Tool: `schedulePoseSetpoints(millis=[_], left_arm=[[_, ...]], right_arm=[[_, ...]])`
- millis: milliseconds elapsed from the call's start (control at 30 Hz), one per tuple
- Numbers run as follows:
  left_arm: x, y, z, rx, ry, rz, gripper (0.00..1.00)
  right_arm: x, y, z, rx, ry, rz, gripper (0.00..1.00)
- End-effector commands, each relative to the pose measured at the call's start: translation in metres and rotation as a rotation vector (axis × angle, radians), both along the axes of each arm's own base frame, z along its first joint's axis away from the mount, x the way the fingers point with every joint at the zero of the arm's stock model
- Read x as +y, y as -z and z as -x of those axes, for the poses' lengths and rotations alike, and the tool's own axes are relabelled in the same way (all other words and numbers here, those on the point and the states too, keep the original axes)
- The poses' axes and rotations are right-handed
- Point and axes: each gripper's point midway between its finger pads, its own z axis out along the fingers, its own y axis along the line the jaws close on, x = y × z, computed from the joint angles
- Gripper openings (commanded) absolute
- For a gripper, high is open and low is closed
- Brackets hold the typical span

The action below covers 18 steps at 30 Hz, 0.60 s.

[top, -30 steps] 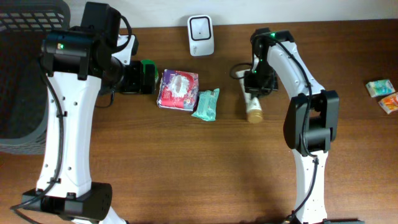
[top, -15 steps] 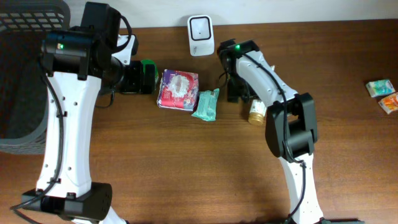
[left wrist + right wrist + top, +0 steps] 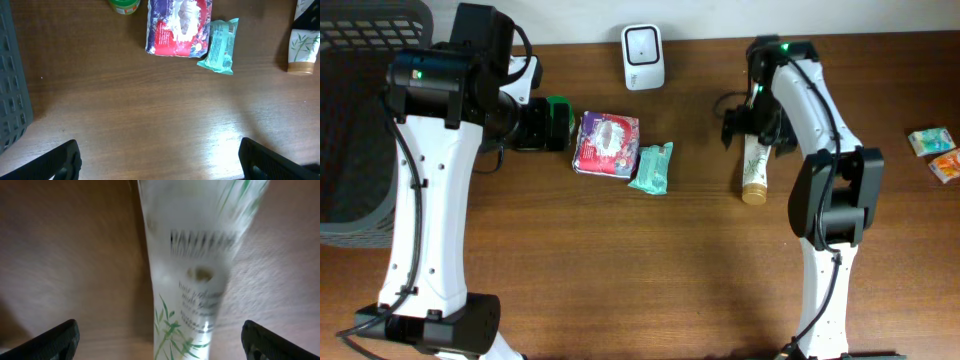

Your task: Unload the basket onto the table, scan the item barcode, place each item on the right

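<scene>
right gripper point(image 3: 160, 345) jaws spread wide, tips on either side of the bamboo-print tube point(image 3: 190, 255), not touching it. tube lies flat on the wood table point(image 3: 650, 270), cap toward the robot, right of the teal packet point(image 3: 652, 167) and red-white pouch point(image 3: 607, 143). scanner point(image 3: 643, 43) at the far edge, well apart. left gripper point(image 3: 160, 160) wide open, holding nothing, over bare table.

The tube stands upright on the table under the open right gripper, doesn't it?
Not quite. The tube lies flat on the table, not upright; the overhead view shows it stretched out on its side. The rest holds: it sits under the open right gripper.
</scene>
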Motion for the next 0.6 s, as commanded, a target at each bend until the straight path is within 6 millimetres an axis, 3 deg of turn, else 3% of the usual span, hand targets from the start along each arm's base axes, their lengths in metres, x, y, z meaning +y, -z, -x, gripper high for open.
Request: schedulePoseSetpoints(millis=[0, 67, 133, 200, 333, 400, 433, 500, 533, 567], left_arm=[[0.001, -0.006, 0.002, -0.020, 0.012, -0.001, 0.99], [0.001, -0.006, 0.002, -0.020, 0.012, -0.001, 0.99], [0.001, -0.006, 0.002, -0.020, 0.013, -0.001, 0.99], [0.001, -0.006, 0.002, -0.020, 0.012, -0.001, 0.99], [0.001, -0.006, 0.002, -0.020, 0.012, -0.001, 0.99], [0.001, -0.006, 0.002, -0.020, 0.012, -0.001, 0.99], [0.001, -0.006, 0.002, -0.020, 0.012, -0.001, 0.99], [0.001, -0.006, 0.002, -0.020, 0.012, -0.001, 0.99], [0.001, -0.006, 0.002, -0.020, 0.012, -0.001, 0.99], [0.001, -0.006, 0.002, -0.020, 0.012, -0.001, 0.99]], right_arm=[[-0.014, -0.001, 0.004, 0.012, 0.038, -0.039, 0.99], [-0.024, -0.003, 0.007, 0.026, 0.070, -0.112, 0.99], [-0.022, -0.010, 0.008, 0.005, 0.015, -0.347, 0.99], [-0.025, -0.011, 0.010, -0.014, -0.003, -0.466, 0.99], [-0.022, 0.003, 0.013, -0.086, 0.017, -0.701, 0.92], [-0.017, 0.016, 0.010, -0.112, 0.011, -0.722, 0.77], [-0.014, 0.020, 0.010, -0.118, 0.002, -0.720, 0.63], [-0.011, 0.024, 0.005, -0.109, 0.025, -0.678, 0.19], [-0.016, 0.027, 0.002, -0.087, 0.059, -0.595, 0.07], [-0.023, 0.029, 0.000, -0.065, 0.081, -0.489, 0.04]])
